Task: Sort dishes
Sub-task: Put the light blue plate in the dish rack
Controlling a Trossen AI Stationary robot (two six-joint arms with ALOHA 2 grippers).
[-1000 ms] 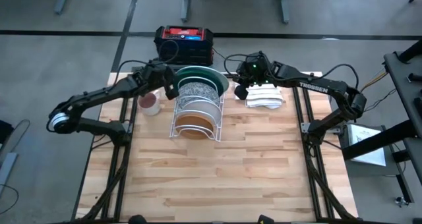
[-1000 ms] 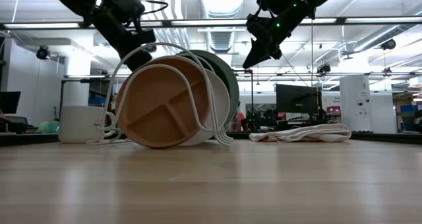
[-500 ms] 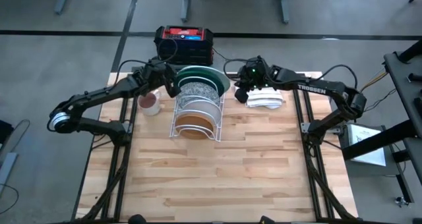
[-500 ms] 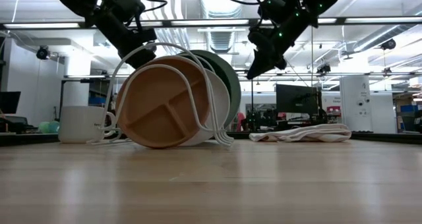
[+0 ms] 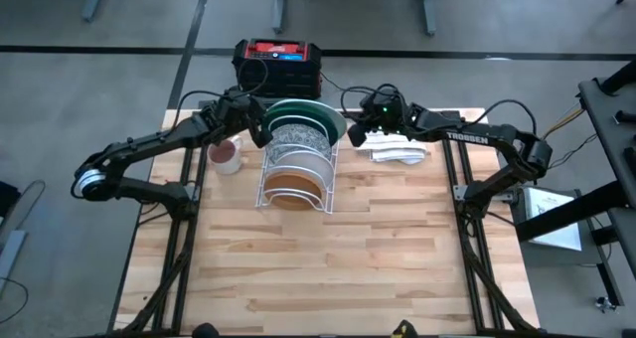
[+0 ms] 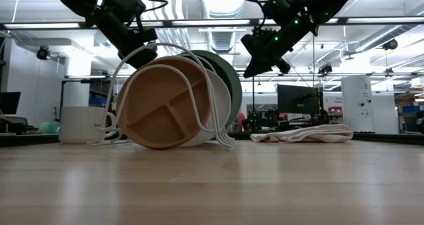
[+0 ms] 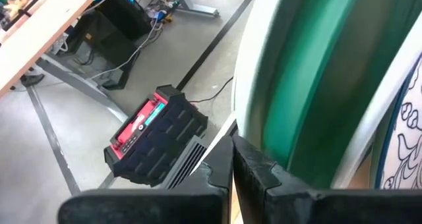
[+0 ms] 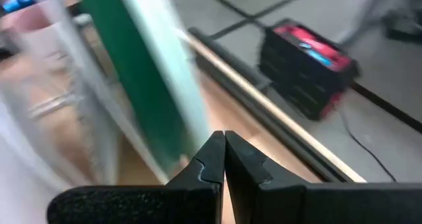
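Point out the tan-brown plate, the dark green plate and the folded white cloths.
tan-brown plate point(image 6: 159, 109): low view, middle of its divided face.
dark green plate point(image 5: 301, 109): high view, top rim behind the rack.
folded white cloths point(image 6: 311, 134): low view, middle of the pile.

My left arm reaches in from the frame's left edge, left gripper point(image 5: 260, 131) up at upper centre-left, fingers pressed together. My right arm comes in from the right, bent at the elbow, right gripper point(image 5: 355, 137) at upper centre, raised off the surface, fingertips also touching.
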